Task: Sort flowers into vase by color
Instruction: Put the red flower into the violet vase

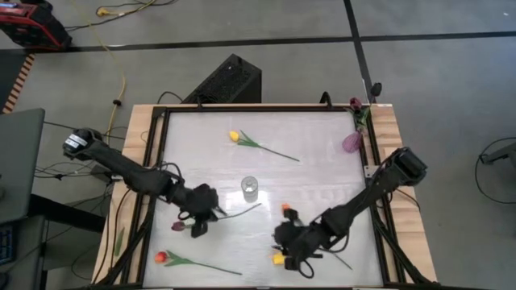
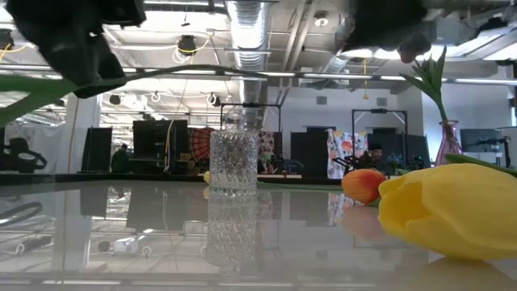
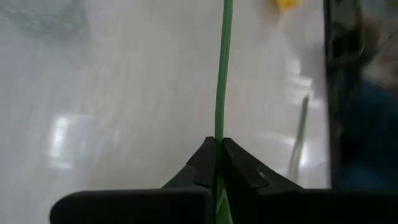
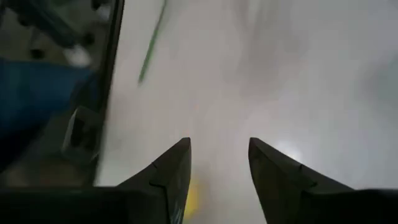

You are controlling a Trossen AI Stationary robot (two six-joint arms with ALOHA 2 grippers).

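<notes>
Green stem of the maroon tulip is pinched tight by the left pincer, above the tabletop near the glass vase. A slip or bend is risked. The right pincer is held half-open over a yellow tulip, largely hidden.

Black case behind table; cables on floor.

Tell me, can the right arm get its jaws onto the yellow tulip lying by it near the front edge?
Probably yes. The right gripper hangs right at that yellow tulip with its jaws apart, though another tulip lies near the flower.
</notes>
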